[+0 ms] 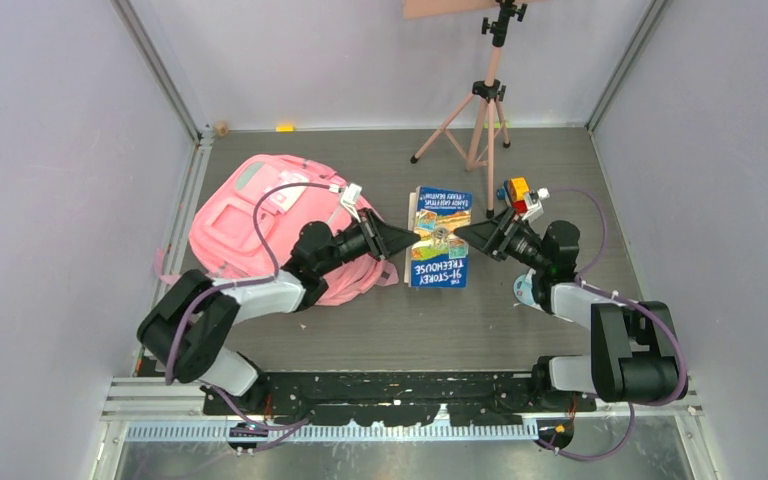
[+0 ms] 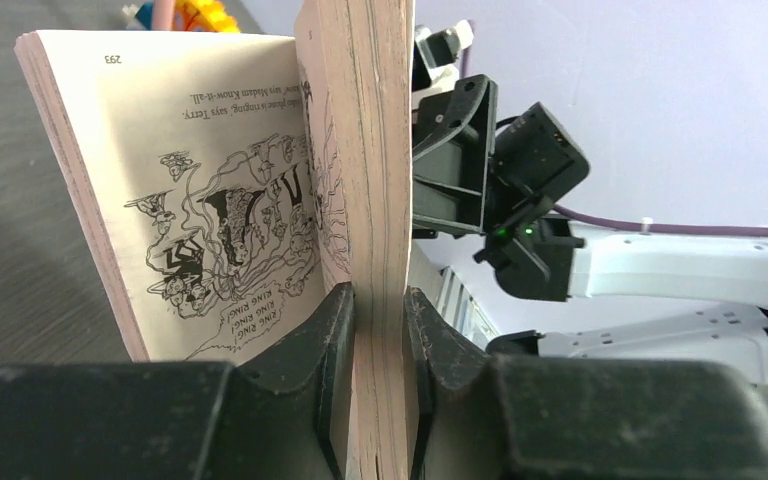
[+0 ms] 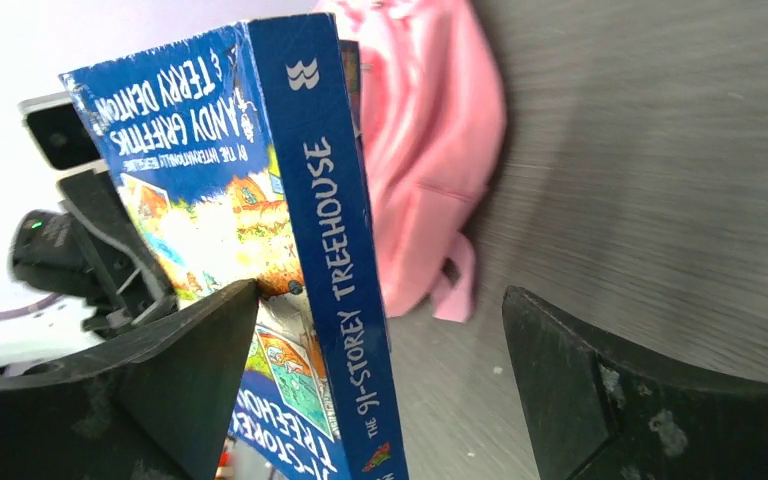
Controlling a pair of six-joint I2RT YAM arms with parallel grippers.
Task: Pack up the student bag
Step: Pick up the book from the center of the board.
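Note:
The student bag (image 1: 260, 225) is a large pink backpack lying on the table at the left; it also shows behind the book in the right wrist view (image 3: 420, 150). A blue paperback, "The 91-Storey Treehouse" (image 1: 440, 240), lies cover up between the two grippers. My left gripper (image 1: 412, 240) is shut on the book's page edge. Its fingers (image 2: 332, 330) clamp a thick block of pages (image 2: 375, 150), while a loose sheaf hangs open toward the table. My right gripper (image 1: 463, 232) stands open at the spine side. The spine (image 3: 335, 230) sits between its wide fingers, close to the left one.
A pink tripod (image 1: 480, 110) stands at the back of the table. A small toy of coloured blocks (image 1: 520, 195) sits just behind my right gripper. A pale blue object (image 1: 523, 290) peeks out under the right arm. Walls close in the table on three sides.

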